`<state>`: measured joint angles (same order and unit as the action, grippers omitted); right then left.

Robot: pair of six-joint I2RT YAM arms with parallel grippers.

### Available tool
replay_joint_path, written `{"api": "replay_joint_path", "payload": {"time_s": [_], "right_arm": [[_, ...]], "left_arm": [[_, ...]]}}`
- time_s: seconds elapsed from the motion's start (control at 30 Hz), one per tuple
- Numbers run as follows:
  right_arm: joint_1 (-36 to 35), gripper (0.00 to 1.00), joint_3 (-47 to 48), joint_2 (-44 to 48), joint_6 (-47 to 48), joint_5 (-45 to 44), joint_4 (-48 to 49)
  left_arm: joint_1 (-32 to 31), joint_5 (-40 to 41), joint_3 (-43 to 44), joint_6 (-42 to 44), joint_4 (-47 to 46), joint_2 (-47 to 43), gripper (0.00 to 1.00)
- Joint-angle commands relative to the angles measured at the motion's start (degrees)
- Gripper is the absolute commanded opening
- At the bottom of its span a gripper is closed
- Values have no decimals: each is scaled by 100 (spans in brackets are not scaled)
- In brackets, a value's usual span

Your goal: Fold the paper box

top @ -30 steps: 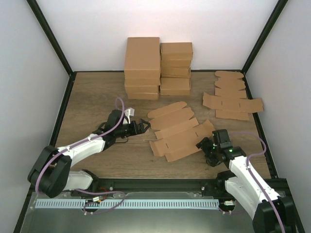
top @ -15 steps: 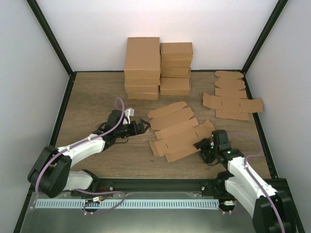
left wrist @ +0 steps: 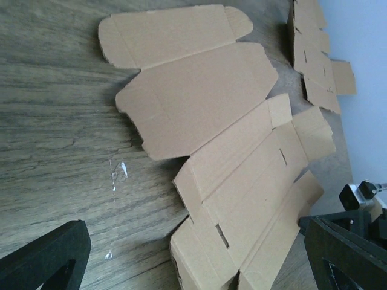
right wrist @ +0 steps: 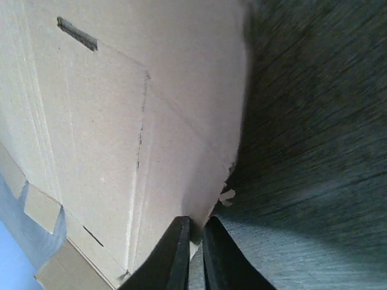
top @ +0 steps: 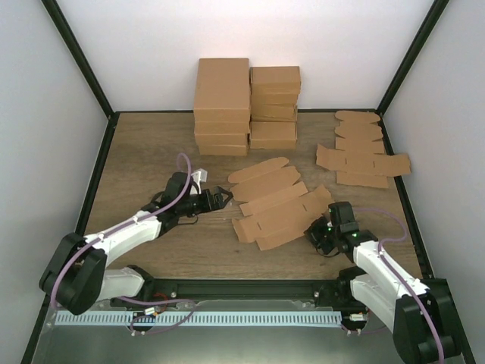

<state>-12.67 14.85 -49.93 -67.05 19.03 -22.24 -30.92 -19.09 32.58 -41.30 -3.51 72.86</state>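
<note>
While left claw [top: 218, 199] hangs wide open just left of it, paper box [top: 276, 208] lies at middle of tabletop [top: 151, 144]: plain brown kraft blank, unfolded, set at slant, creased panels, narrow slots, round-cornered flaps at far-left end. Right claw [right wrist: 196, 228] pinches its right-hand edge, fingers [right wrist: 175, 254] nearly together on card, dark shadow along that edge. More flat blanks [top: 362, 152] far right.

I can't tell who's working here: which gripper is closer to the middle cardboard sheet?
Right. The right gripper pinches the paper box at its near right edge; the left gripper hovers open just off its left side.
</note>
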Motion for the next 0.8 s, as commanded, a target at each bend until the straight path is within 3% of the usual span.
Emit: {"api": "replay_joint_path", "payload": {"time_s": [0.0,0.17,0.4,0.53,0.7,0.77], "right_arm": [[5,2,329,-12,140,-229,-163],[10,1,813,77,625,-632,-729],[9,1,1857,52,1465,-522,-1850],[11,1,2545,101,2137,-386,-2316],[14,1,3162,89,3231,1002,-2429],[10,1,3336,56,3413,1303,-2525]], "left_arm": [[-28,173,161,104,182,-270,100],[-28,408,411,467,669,-445,100],[-23,1166,1629,988,2380,-580,100],[-9,1279,1914,1159,2583,-666,100],[626,-285,2163,1308,2218,-264,100],[737,-532,2315,1546,2092,-4,100]]}}
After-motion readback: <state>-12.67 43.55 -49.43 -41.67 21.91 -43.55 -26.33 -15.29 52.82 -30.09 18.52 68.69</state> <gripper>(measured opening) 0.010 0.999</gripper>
